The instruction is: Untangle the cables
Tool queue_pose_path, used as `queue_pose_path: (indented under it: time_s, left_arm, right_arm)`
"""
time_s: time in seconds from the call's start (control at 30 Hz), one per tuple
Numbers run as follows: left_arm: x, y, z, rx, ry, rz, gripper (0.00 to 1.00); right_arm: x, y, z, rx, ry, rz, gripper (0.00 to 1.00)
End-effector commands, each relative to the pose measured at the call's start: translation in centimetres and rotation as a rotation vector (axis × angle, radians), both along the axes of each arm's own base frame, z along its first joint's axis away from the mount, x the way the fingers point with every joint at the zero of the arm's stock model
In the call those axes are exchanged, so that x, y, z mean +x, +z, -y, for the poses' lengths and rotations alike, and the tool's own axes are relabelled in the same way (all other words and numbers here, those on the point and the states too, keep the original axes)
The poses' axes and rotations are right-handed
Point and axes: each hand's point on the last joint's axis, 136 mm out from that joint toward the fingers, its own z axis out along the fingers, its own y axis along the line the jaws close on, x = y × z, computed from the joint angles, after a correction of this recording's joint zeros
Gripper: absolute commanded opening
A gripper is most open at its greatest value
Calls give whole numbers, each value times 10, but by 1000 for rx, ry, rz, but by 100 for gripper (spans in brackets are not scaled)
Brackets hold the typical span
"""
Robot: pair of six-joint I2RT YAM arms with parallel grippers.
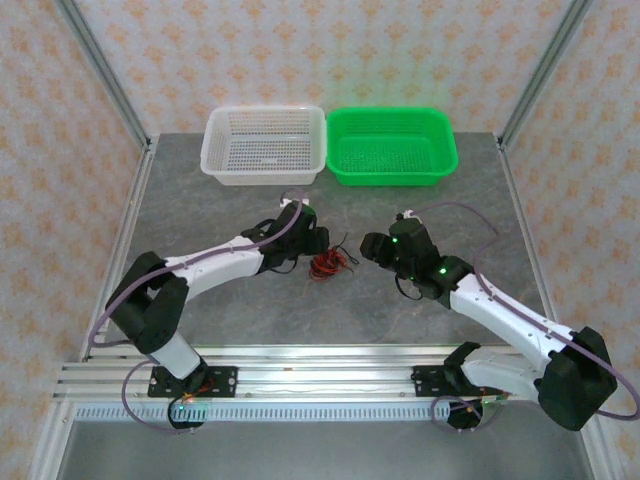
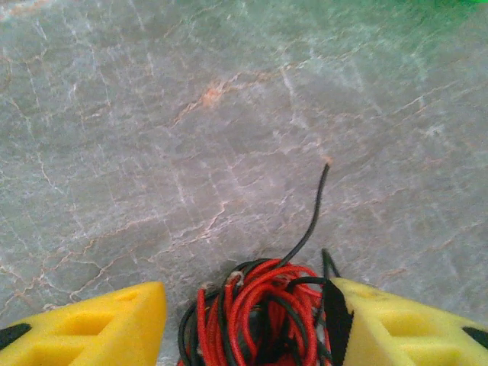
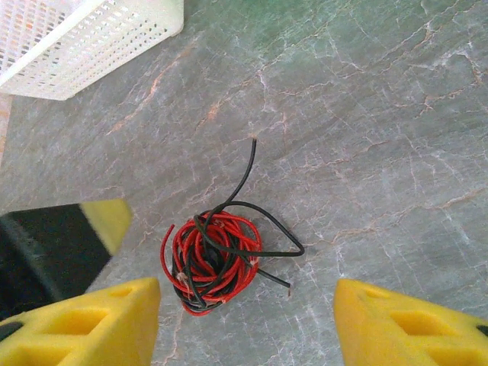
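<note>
I'm holding my left fingers half open above and beside the tangled red and black cables on the table; right fingers are hovering open, empty.

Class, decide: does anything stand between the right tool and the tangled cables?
Nothing visible does. Bare table lies between the open right tool and the cables; the left tool hovers just beside them.

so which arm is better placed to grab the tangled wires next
Left, probably: the left gripper stands open close to the cables; the right gripper, also open, sits farther back from them.
</note>
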Motion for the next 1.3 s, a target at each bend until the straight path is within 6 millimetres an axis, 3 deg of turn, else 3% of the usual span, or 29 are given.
queue_pose_path:
  time_s: [0.0,0.3,0.5,0.67,0.8,0.9,1.03,1.27]
  left_arm:
    - [-9,-3,-8,72,-23,-48,56]
    - [-24,-38,0,77,-83,-152,53]
    - [-27,-55,20,66,-136,-189,59]
    - [-33,-81,19,111,-131,-236,57]
    - [-35,-98,12,153,-112,-254,51]
    - [-32,-105,7,173,-93,-241,33]
    - [-25,-93,9,151,-84,-186,0]
    - [-15,-30,16,109,-115,-70,0]
  right_arm:
    - [0,4,2,18,-10,8,61]
    - [2,7,1,1,-7,2,61]
    - [4,-1,-3,-4,4,-19,61]
    - [5,-5,-5,-6,10,-30,61]
    - [5,-6,-6,-7,14,-29,61]
    - [5,-7,-8,2,22,-31,61]
    - [4,-12,-13,29,34,-41,61]
    - [3,-27,-42,124,112,-89,63]
